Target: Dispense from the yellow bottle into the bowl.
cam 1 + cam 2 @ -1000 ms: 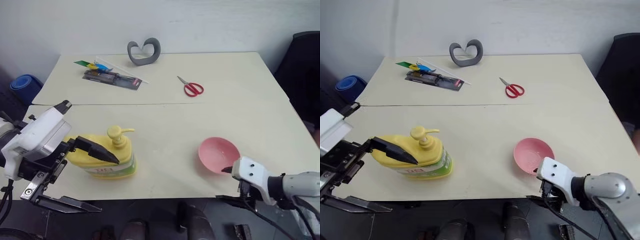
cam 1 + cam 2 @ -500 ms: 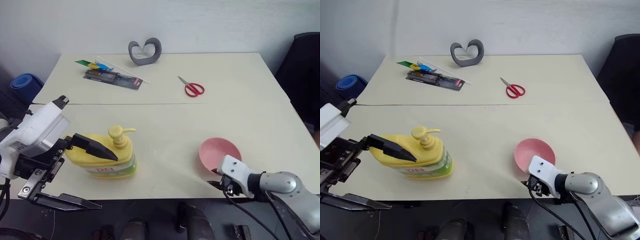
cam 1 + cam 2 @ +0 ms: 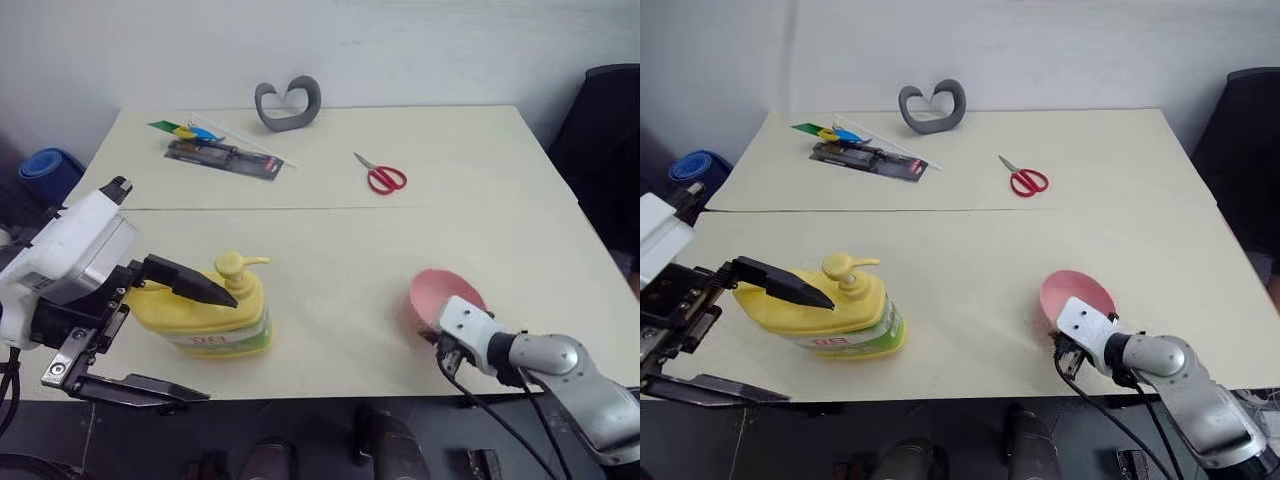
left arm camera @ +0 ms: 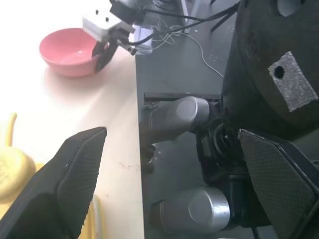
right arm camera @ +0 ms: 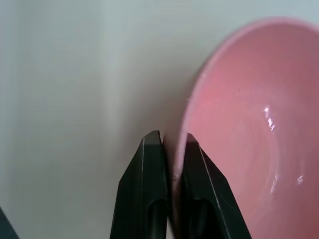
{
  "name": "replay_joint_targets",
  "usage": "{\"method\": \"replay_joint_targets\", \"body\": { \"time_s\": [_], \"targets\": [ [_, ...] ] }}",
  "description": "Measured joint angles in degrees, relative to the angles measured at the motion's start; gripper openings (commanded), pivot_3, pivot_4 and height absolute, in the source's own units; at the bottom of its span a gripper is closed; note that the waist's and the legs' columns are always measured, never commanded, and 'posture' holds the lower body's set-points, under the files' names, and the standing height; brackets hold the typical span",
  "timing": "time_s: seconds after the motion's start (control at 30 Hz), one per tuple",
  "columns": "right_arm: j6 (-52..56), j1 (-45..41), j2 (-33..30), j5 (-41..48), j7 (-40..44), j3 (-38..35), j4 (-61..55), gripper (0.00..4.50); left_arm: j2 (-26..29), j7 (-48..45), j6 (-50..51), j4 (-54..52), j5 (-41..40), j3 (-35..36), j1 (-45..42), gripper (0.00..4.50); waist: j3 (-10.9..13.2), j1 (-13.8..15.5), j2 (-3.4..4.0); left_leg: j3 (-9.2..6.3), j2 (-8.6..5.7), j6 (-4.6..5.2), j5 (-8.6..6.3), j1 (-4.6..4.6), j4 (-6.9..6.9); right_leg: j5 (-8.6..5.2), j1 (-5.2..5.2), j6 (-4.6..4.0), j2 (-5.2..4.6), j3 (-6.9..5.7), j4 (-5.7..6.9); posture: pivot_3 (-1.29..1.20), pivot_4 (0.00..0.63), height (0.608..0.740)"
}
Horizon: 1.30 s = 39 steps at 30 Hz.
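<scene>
The yellow bottle (image 3: 205,315) stands near the table's front edge on the left, its pump spout pointing right. My left gripper (image 3: 165,335) hangs open beside it, one finger (image 3: 190,282) over the bottle's top and the other below the table edge. The pink bowl (image 3: 445,296) sits tilted at the front right. My right gripper (image 5: 172,169) is shut on the bowl's near rim (image 5: 175,149), one finger inside and one outside. In the left wrist view the bowl (image 4: 67,52) shows with the right gripper at its rim.
Red scissors (image 3: 381,176) lie at the middle back. A grey heart-shaped ring (image 3: 288,103) and a flat packet with tools (image 3: 222,155) rest at the far left. A blue bin (image 3: 45,168) stands beside the table's left edge. A seam crosses the table.
My right gripper moved forward to the bowl and shut on its near rim, and the bowl now tilts. The left gripper and the bottle stayed put.
</scene>
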Motion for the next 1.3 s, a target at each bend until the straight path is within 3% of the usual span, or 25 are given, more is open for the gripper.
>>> {"method": "replay_joint_targets", "body": {
  "time_s": [0.2, 0.5, 0.6, 0.77, 1.03, 1.3],
  "targets": [
    [0.2, -4.86, -1.85, 0.93, 4.24, -0.25, -0.48, 0.05, -1.59, 3.28, 0.18, 1.65, 1.6, 1.54, 0.82, 4.5, 0.02, -0.21, 0.01, 0.06, 0.0, 0.01, 0.0, 0.02, 0.01, 0.0, -0.01, 0.0, 0.01, 0.02, 0.0, 0.0, 0.15, 0.74],
    [-5.3, -34.37, -2.16, 1.6, 21.96, 10.68, 4.52, 0.05, -4.22, 14.14, 0.65, 13.24, 3.38, 4.4, -4.93, 4.5, 0.1, -0.87, -0.09, 0.05, 0.16, -0.08, -0.03, 0.08, -0.02, -0.04, -0.08, -0.16, 0.15, -0.03, 0.14, 0.0, 0.15, 0.74],
    [-7.72, -42.79, 2.13, 1.62, 27.4, 15.23, 9.94, 0.0, -5.43, 14.51, -0.67, 14.58, 4.47, 2.06, -5.62, 3.92, 0.09, -1.01, -0.12, 0.25, 0.13, -0.09, -0.03, 0.03, 0.02, -0.02, -0.21, -0.14, 0.11, -0.12, 0.1, 0.0, 0.15, 0.74],
    [-9.55, -57.16, 11.88, 1.46, 33.66, 20.76, 18.87, 0.0, -7.57, 12.32, -1.69, 13.18, 4.14, -2.7, -6.35, 2.47, 0.08, -1.47, -0.19, 0.56, 0.13, -0.11, -0.02, -0.44, 0.07, -0.01, -0.92, -0.16, 0.12, -0.11, 0.29, 0.0, 0.15, 0.74],
    [-14.27, -60.82, 14.39, 0.2, 40.82, 23.96, 23.57, 0.0, -7.67, 11.21, -1.68, 10.9, 4.19, -3.45, -5.24, 0.03, 0.05, -1.57, -0.25, 0.51, 0.15, -0.12, -0.03, -0.83, 0.24, 0.02, -1.11, -0.11, 0.14, -0.18, 0.23, 0.0, 0.15, 0.74],
    [-20.15, -63.27, 15.67, -0.72, 46.12, 24.51, 23.77, 0.0, -7.62, 11.38, -1.87, 8.34, 4.21, -3.57, -5.2, 0.03, 0.05, -1.56, -0.25, 0.51, 0.16, -0.16, -0.04, -0.83, 0.56, 0.03, -1.11, -0.15, 0.12, -0.12, 0.48, 0.0, 0.15, 0.74]
  ]
}}
